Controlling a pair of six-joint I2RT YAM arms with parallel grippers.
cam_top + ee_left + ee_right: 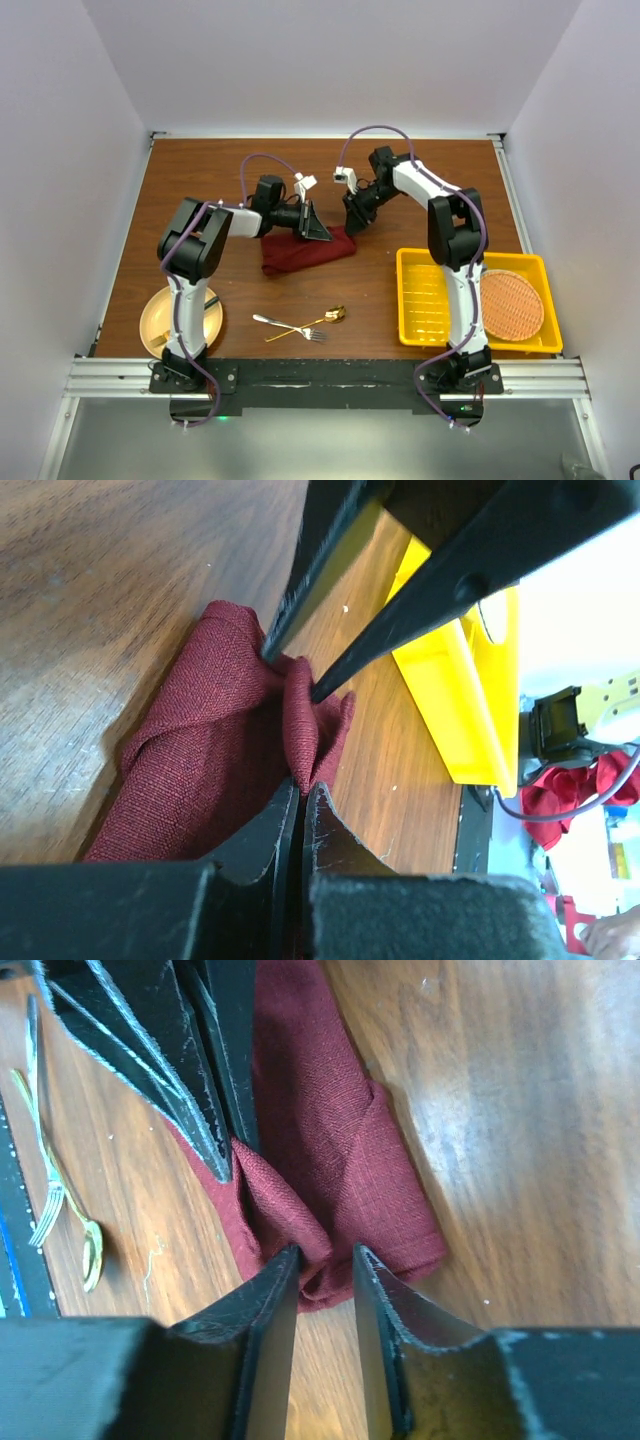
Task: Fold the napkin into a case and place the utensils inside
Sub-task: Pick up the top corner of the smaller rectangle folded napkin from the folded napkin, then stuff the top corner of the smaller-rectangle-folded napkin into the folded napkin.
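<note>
- My left gripper [303, 788] is clamped tight on a raised fold of the dark red soft cloth napkin [220, 740]. Its fingers meet with the fabric pinched between them.
- My right gripper [327, 1255] comes in from the opposite side with its jaws a narrow way apart. They stand astride the napkin's bunched right end. The tips touch the cloth, but I see no pinch there.
- Nearest me, at the near left corner of the brown wooden table [200, 180], sits a round tan plate [152, 322]. My left arm partly hides it.
- Along the near edge, about midway, the slim silver metal fork [275, 323] and the shiny gold spoon [335, 315] lie crossed over each other. They lie flat on the surface, well apart from the napkin.
- At the near right corner is a yellow rectangular plastic tray [425, 300], with a round orange woven mat [512, 303] lying in its right half.
- Farther out, around the middle of the surface and away from every edge, the napkin lies as a rumpled, loosely folded wad. It is wider than it is deep.
- Both grippers meet over its far right corner, left gripper [322, 232] and right gripper [352, 224] just beside each other.
</note>
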